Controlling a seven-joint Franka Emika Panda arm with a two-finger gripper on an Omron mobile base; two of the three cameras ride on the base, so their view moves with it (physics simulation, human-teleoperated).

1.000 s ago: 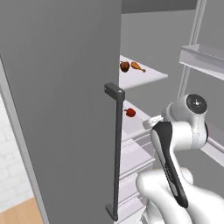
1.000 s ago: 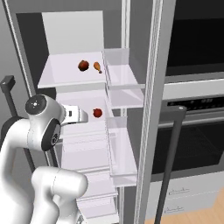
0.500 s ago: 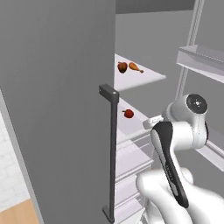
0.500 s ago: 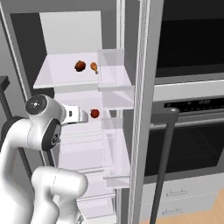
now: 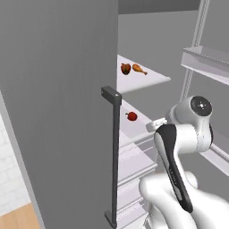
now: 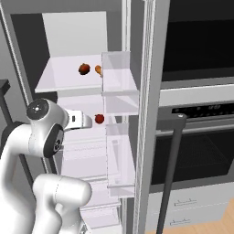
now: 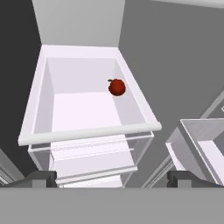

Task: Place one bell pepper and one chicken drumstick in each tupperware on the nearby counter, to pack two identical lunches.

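Resting on fridge shelf (image 7: 83,109), bell pepper (image 7: 117,87), end effector (image 7: 111,178) spread

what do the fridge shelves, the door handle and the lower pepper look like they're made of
Fridge shelves: pale, faintly see-through, so probably frosted glass or plastic. Door handle: dark grey matte bar, likely metal or painted plastic; the render leaves it open. Lower bell pepper: glossy red skin with a small highlight, like waxy fresh produce.

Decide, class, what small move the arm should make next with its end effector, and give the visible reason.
Probably ease the end effector forward and toward the small round glossy red bell pepper. The pepper lies at the right side of the white fridge shelf, well beyond the two dark fingertips, which stand wide apart with nothing between them.
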